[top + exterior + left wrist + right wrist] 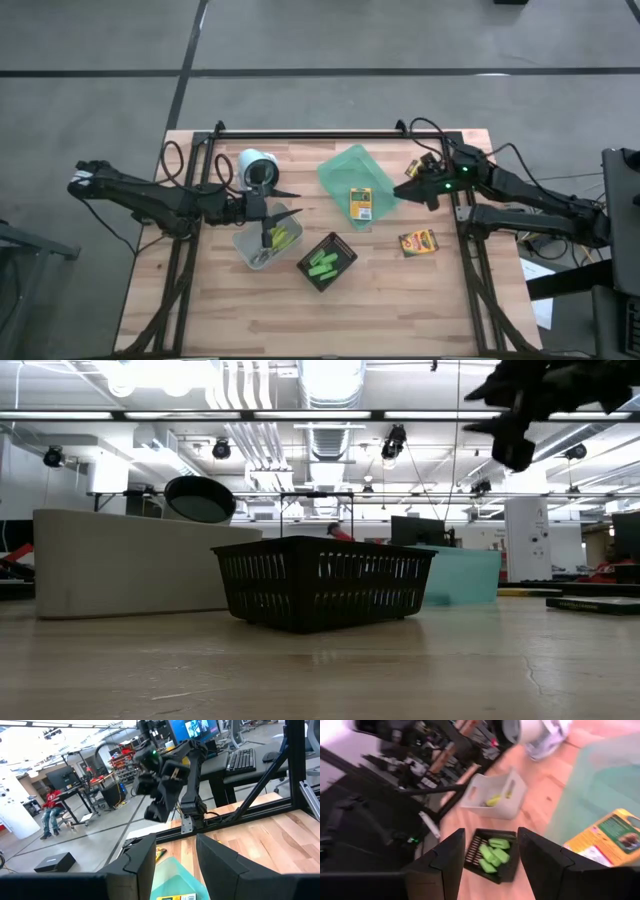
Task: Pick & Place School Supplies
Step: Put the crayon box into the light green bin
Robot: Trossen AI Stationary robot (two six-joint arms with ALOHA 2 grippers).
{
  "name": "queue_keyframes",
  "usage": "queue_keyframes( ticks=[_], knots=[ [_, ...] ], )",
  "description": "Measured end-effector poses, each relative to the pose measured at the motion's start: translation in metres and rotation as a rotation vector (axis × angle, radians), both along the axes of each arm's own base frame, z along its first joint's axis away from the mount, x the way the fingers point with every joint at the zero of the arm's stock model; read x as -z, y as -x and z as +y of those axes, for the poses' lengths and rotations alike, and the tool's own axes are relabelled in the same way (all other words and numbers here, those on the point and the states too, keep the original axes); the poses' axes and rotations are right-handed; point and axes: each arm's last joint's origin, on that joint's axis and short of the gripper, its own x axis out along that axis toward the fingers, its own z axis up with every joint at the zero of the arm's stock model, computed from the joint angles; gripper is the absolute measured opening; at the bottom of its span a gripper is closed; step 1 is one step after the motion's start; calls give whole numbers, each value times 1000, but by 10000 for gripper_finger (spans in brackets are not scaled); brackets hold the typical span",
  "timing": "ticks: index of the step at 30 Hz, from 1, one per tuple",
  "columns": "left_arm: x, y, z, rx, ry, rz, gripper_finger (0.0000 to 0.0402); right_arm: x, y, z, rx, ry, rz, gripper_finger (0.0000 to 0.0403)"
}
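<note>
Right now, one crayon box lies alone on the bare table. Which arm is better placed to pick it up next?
The right. The right gripper is open beside the green tray, close to the loose crayon box. The left gripper is over the clear bin, beyond the black basket.

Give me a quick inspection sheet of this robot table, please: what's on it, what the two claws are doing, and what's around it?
Surface: wooden table.
Job's things: crayon box in the translucent green tray; a second crayon box on bare wood; green sticks in the black basket; scissors in the clear bin.
Clutter: white cup lying near the bin.
Grippers: left gripper open, above the bin; right gripper open, at the tray's edge, empty.
Cables: black loops at the table's back left; more by the right arm.
Surroundings: a seated person, desks and monitors beyond.
</note>
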Motion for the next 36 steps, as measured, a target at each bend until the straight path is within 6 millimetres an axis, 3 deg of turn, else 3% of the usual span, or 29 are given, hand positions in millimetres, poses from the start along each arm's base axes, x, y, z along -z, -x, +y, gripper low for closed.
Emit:
queue_keyframes(
  ticks=[15,36],
  knots=[
    [0,0,0,0,0,0,147,-15,21,26,-131,78,-119,147],
    [0,0,0,0,0,0,147,-1,28,54,93,32,58,134]
  ],
)
